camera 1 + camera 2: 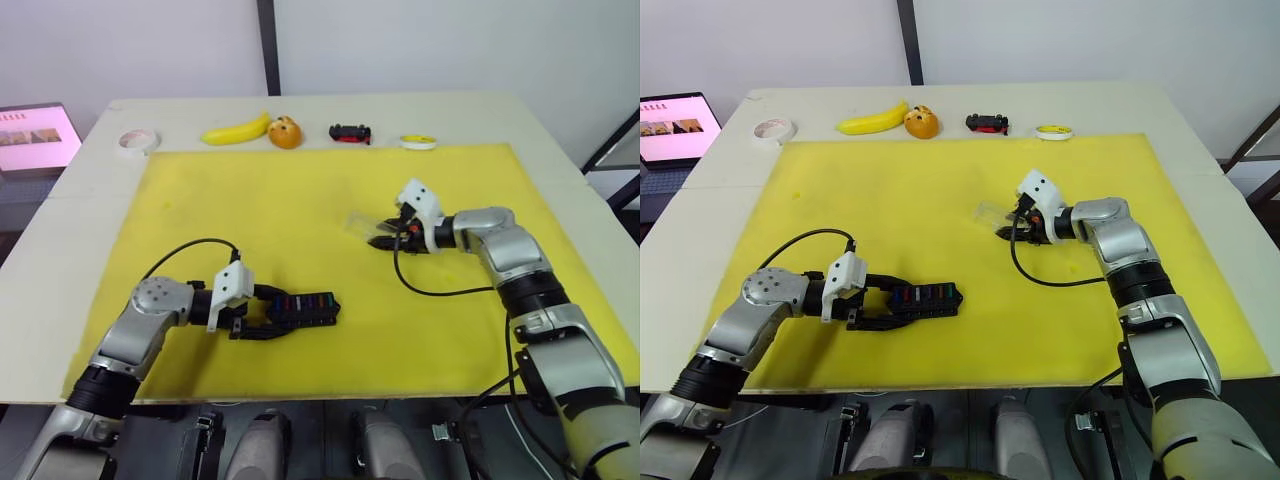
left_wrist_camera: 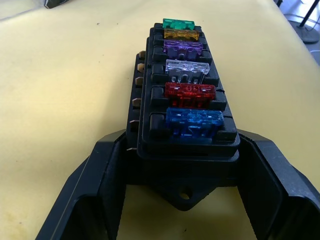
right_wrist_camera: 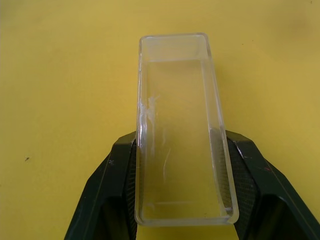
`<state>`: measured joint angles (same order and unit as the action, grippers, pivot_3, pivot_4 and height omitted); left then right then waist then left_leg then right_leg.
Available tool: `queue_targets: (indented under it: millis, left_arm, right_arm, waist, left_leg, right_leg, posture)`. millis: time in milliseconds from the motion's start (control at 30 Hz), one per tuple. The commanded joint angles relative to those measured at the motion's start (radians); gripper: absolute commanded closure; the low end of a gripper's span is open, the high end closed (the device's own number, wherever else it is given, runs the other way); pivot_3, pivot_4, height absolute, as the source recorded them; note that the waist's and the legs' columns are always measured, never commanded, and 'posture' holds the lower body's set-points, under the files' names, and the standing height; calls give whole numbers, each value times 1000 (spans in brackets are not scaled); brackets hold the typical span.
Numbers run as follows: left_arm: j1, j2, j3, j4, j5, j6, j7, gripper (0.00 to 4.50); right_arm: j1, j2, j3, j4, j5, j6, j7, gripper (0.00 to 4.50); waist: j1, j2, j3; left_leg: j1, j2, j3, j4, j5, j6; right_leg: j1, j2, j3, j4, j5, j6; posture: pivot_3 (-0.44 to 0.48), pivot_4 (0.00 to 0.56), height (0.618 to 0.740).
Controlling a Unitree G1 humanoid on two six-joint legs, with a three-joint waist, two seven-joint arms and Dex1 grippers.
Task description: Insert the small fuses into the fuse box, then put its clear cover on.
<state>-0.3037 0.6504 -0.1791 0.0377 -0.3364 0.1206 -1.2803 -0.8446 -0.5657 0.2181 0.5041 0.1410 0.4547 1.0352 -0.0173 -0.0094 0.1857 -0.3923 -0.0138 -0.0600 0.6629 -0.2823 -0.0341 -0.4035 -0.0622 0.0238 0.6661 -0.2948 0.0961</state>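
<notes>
The black fuse box (image 1: 305, 308) lies on the yellow mat (image 1: 300, 200) at the near left. My left gripper (image 1: 262, 315) is shut on its near end, one finger on each side (image 2: 100, 170). Several small fuses (image 2: 186, 66) stand in one row of its slots: green, amber, purple, clear, red and blue. My right gripper (image 1: 385, 238), over the mat's middle right, is closing on the clear cover (image 1: 362, 226). In the right wrist view the cover (image 3: 180, 125) has its hollow side facing the camera and sticks out past the fingers (image 3: 112, 185).
Along the table's far edge lie a tape roll (image 1: 136, 141), a banana (image 1: 237, 130), an orange fruit (image 1: 285, 132), a black-and-red toy car (image 1: 350, 132) and a yellow ring (image 1: 418, 142). A lit laptop screen (image 1: 35, 135) stands at the far left.
</notes>
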Motion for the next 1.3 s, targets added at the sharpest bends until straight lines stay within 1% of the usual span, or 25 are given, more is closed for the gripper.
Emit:
queue_targets:
  millis: [33,100,267,400,500,633,733,967,1000,1033,1100,1300]
  left_arm:
    - [10,14,5,-17,-2,4,-22,1950]
    - [4,16,7,-15,-10,15,-29,1950]
    - [-5,19,8,-13,-25,28,-55,1950]
    - [-11,19,6,-6,-26,33,-75,1950]
    - [-17,13,9,4,-30,27,-93,1950]
    - [-23,7,8,20,-24,13,-102,1950]
    - [-28,-1,2,40,7,-27,-91,1950]
    - [-27,1,-10,49,60,-83,-71,1950]
    - [-28,4,-8,50,60,-77,-70,1450]
    - [-29,4,-3,51,56,-70,-66,858]
    - [-30,7,2,52,57,-74,-69,56]
    - [-22,34,21,50,31,-59,-96,56]
  right_arm:
    - [-3,-35,-39,-152,23,35,23,2779]
    - [14,-72,-36,-311,45,102,53,2779]
    - [37,-127,-20,-673,155,345,85,2779]
    - [53,-151,2,-855,224,459,88,2779]
    - [59,-135,26,-976,279,550,60,2779]
    - [74,-95,77,-1058,313,618,1,2779]
    - [94,-84,123,-1074,300,611,-37,2779]
    - [101,-93,138,-1083,313,605,-67,2779]
    - [102,-94,139,-1086,316,605,-68,2779]
    - [102,-95,139,-1088,318,605,-69,2779]
    - [101,-98,142,-1092,322,603,-71,2779]
    - [99,-95,159,-1088,319,593,-84,2779]
  waist:
    - [0,0,0]
    - [1,0,0]
    - [0,1,0]
    - [3,0,0]
    - [3,0,0]
    - [3,0,0]
    - [3,0,0]
    - [3,0,0]
    - [3,0,0]
    - [3,0,0]
    - [3,0,0]
    - [0,0,0]
  left_leg:
    - [0,0,0,0,0,0]
    - [-1,0,0,0,0,0]
    - [-2,0,-1,0,0,0]
    - [-2,0,-1,0,0,0]
    - [-2,0,-1,0,0,0]
    - [-2,0,-1,0,0,0]
    - [-2,0,-1,0,0,0]
    - [-2,0,-1,0,0,0]
    - [-2,0,-1,0,0,0]
    - [-2,0,-1,0,0,0]
    - [-2,0,-1,0,0,0]
    - [-2,0,-1,0,0,0]
  right_leg:
    - [0,0,0,0,0,0]
    - [-1,0,0,0,0,0]
    - [-2,0,0,0,0,0]
    - [-2,0,0,0,0,0]
    - [-2,0,0,0,0,0]
    - [-2,0,0,0,0,0]
    - [-2,0,0,0,0,0]
    - [-2,0,0,0,0,0]
    - [-2,0,0,0,0,0]
    - [-2,0,0,0,0,0]
    - [-2,0,0,0,0,0]
    - [-2,0,0,0,0,0]
  posture:
    - [0,150,740]
    - [0,150,740]
    - [0,150,740]
    - [0,150,740]
    - [0,150,740]
    - [0,150,740]
    - [0,150,740]
    - [0,150,740]
    - [0,150,740]
    - [0,150,740]
    - [0,150,740]
    - [0,150,740]
